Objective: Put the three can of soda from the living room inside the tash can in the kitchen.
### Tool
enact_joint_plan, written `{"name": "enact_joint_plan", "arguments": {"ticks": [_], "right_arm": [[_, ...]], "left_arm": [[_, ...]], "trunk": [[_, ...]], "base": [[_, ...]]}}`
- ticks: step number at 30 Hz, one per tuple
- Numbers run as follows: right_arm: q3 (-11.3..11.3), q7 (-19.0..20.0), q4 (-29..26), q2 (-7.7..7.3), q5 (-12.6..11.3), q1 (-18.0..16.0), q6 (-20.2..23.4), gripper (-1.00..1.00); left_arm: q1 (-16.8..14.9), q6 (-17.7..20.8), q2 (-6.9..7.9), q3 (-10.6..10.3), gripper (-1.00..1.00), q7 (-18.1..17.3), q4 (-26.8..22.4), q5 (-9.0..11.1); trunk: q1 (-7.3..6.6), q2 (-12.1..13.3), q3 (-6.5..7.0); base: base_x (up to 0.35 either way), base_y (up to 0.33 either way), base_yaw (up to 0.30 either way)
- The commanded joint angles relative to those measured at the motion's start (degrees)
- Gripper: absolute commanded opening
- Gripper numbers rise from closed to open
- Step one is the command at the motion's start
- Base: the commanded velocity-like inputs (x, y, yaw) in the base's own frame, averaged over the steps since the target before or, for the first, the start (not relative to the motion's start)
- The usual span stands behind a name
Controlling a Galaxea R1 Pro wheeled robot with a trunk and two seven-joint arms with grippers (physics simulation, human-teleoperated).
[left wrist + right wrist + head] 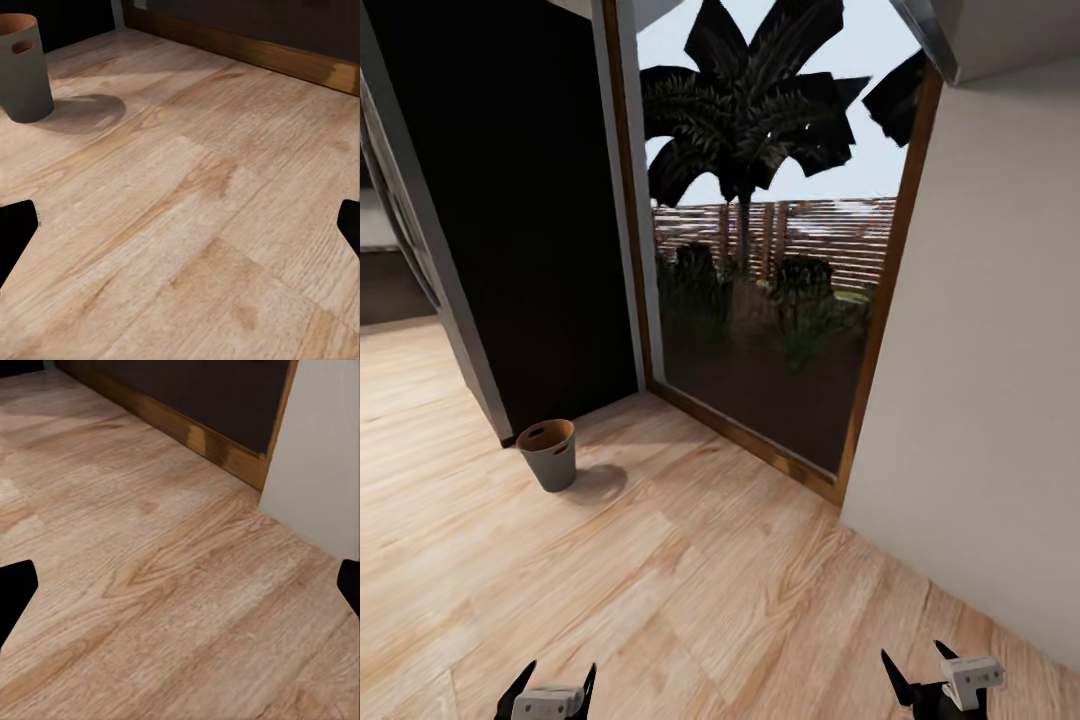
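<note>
Trash can stands upright on the wood floor, just beside the foot of the dark wall panel and near the left end of the big wood-framed window. Brown inside, grey outside, oval handle cut-out near the rim; it casts a shadow on the floor. No label or writing readable anywhere. Palm tree and slatted fence behind the glass. Left gripper fingers spread wide, holding nothing. Right gripper likewise spread, empty. White wall right of the window.
</note>
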Motion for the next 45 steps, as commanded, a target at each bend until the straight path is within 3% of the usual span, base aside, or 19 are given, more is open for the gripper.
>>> {"name": "enact_joint_plan", "arguments": {"ticks": [1,45], "right_arm": [[0.0,0.0,0.0,-0.01,0.0,0.0,0.0,1.0],[0.08,0.0,0.0,0.0,0.01,0.0,0.0,1.0]], "left_arm": [[0.0,-0.01,0.0,0.0,1.0,0.0,0.0,0.0],[0.0,-0.03,0.0,0.0,1.0,0.0,-0.01,0.0]], "trunk": [[0.0,0.0,0.04],[0.0,0.0,2.21]], "base": [[0.187,-0.135,0.241],[0.185,-0.131,0.221]]}}
